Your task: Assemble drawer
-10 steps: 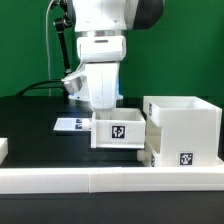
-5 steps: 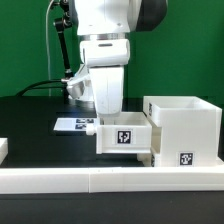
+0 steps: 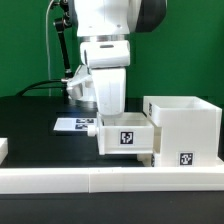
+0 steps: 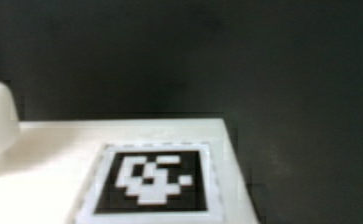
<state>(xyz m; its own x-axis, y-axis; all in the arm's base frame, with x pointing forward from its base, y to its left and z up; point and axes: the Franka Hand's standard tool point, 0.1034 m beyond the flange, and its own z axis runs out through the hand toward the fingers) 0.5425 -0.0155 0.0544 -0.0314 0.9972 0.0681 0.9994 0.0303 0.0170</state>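
Over the last second the small tray (image 3: 126,137) has travelled toward the exterior view's right, carried under the arm's wrist, and now sits with its side touching or nearly touching the large cube-like housing (image 3: 183,128); a second ago it already reached the housing's left edge. Movement in the last half second is slight, so the slide looks to be slowing as the tray closes on the housing. Judgement: this is the approach for seating the tray into the housing, not yet done, since the tray's whole tagged front is outside the housing. The gripper (image 3: 108,110) is buried inside the tray's left end and below the white wrist body; I cannot tell how wide the jaws stand, though the tray moving with the arm suggests they hold or push its wall. A second low white piece (image 3: 147,158) peeks out below the tray at the foot of the housing, too cut off to identify. The marker board (image 3: 72,125) lies flat on the black table (image 3: 30,120), partly hidden by the tray. The white rail (image 3: 100,178) runs across the foreground. The wrist view is blurred: only a tag on a white surface (image 4: 155,180) and dark ground beyond, no fingers in view.
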